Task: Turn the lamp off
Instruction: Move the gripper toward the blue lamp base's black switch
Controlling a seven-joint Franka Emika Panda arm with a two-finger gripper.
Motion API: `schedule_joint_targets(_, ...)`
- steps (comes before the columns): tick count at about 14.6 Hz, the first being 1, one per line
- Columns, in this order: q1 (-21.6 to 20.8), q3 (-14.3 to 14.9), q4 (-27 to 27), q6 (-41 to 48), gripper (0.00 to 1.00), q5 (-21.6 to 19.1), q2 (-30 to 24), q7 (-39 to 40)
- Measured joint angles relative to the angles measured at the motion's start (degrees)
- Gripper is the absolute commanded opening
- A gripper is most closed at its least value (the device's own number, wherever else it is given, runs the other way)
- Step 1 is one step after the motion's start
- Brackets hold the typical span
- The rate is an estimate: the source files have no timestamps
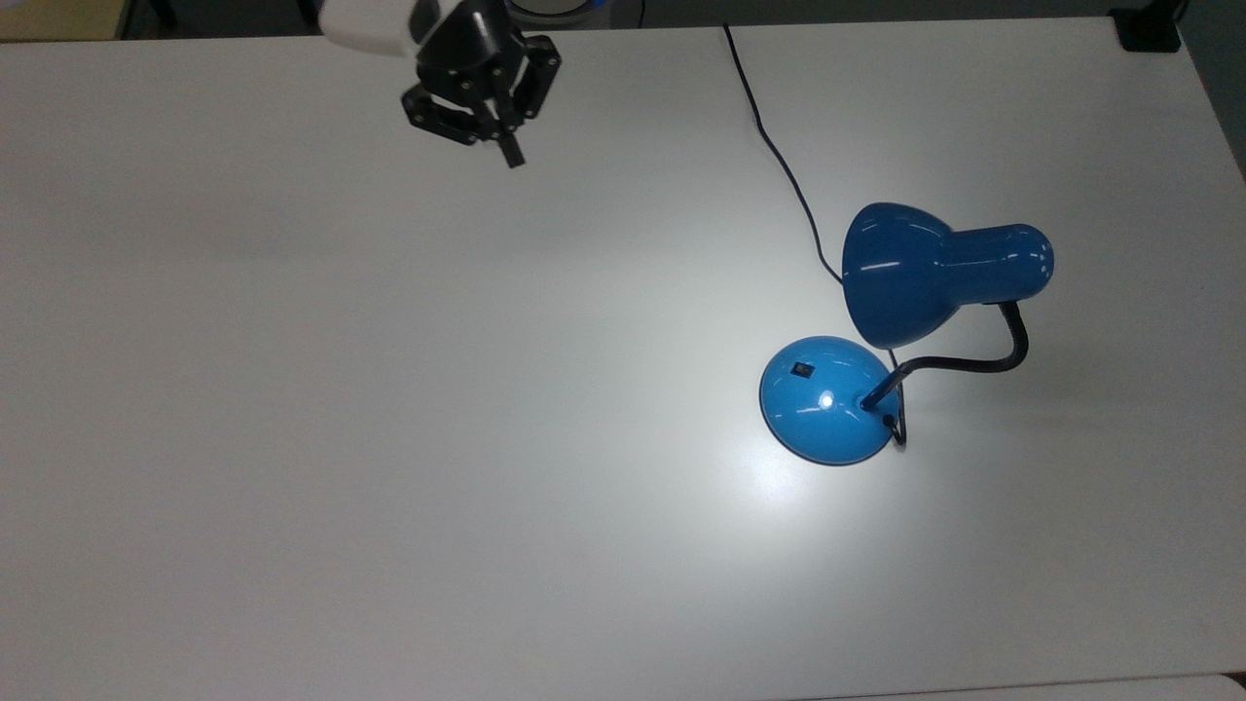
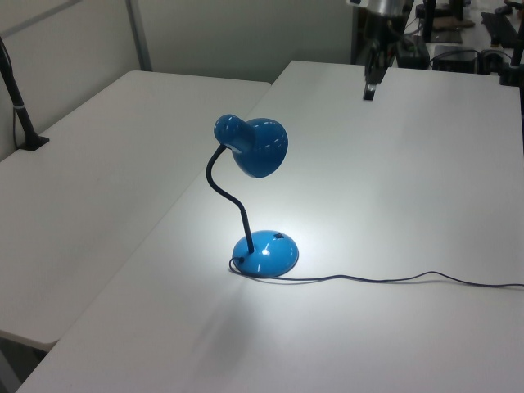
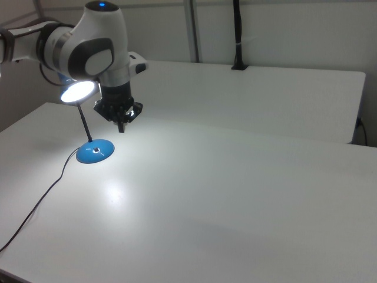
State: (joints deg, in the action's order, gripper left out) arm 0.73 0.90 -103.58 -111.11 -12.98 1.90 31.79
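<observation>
Top view: lamp point(image 1: 905, 321) lit at desk point(image 1: 389, 438) right side, switch point(image 1: 801, 369) on base's upper left. Gripper point(image 1: 506, 146) hung far off, fingers pinched narrow, holding nothing. I judged best: cross clear of shade, press switch from above.

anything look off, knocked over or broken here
Nothing stands out. The lamp stands upright on its base, lit, with its cord trailing loosely across the table. The gripper hangs in the air, well away from it.
</observation>
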Motion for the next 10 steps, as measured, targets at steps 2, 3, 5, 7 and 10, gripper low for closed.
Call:
schedule_joint_targets(2, -2.15, -0.12, -2.15, -3.25, 0.00, -6.29, 0.04, 8.28)
schedule_joint_targets(3, -3.24, -0.14, -3.05, -4.75, 0.00, -8.92, 0.16, 12.27)
schedule_joint_targets(5, -5.95, -0.22, -4.27, -7.88, 0.00, -11.42, 1.11, 19.59)
schedule_joint_targets(7, -8.37, -0.24, -4.56, -11.11, 0.00, -12.03, 2.77, 22.78)
schedule_joint_targets(10, -11.75, -0.27, -4.22, -14.35, 0.00, -12.05, 6.44, 23.84)
